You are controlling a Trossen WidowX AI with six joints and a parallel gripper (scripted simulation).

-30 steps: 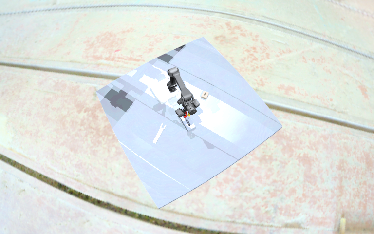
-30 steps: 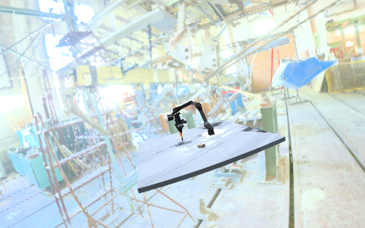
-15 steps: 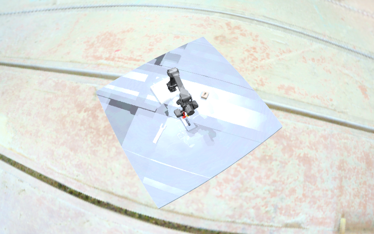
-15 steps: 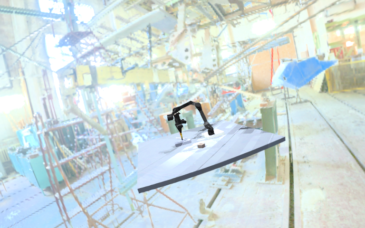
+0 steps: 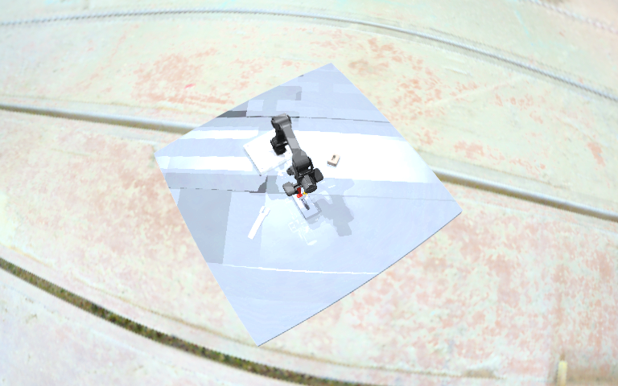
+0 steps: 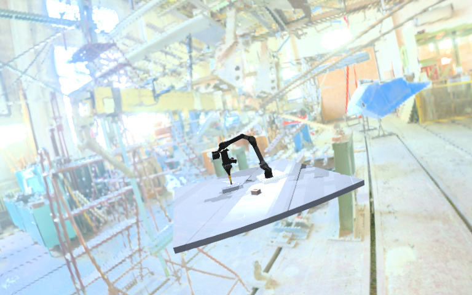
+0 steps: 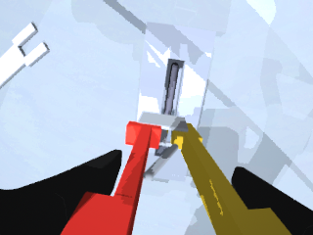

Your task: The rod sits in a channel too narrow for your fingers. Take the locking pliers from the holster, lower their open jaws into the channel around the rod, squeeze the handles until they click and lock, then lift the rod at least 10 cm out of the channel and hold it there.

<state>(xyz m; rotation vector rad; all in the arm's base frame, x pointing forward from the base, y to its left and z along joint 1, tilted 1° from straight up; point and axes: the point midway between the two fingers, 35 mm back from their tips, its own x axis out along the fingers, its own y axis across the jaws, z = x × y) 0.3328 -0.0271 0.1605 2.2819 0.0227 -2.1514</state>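
While table edges [image 5: 360, 284] [image 6: 268, 219] lie well away, the widely parted tool [image 5: 301, 188] [image 6: 228, 171] [image 7: 178, 166] grips the pliers [image 5: 299, 194] [image 6: 230, 178] [image 7: 136, 168].

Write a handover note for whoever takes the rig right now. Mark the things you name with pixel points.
Gripper [image 5: 299, 187] [image 6: 228, 173] [image 7: 178, 166]: fingers around the pliers [image 5: 299, 193] [image 6: 230, 179] [image 7: 139, 162], handles spread.
Places: pliers over the channel block [image 5: 312, 214] [image 6: 231, 189] [image 7: 196, 88]; rod [image 7: 171, 93] in its channel.
Done: pliers out of the holster.
Unclear: whether the jaws surround the rod.
Left: confirm jaw placement, squeeze to lock, lift the rod, hold.
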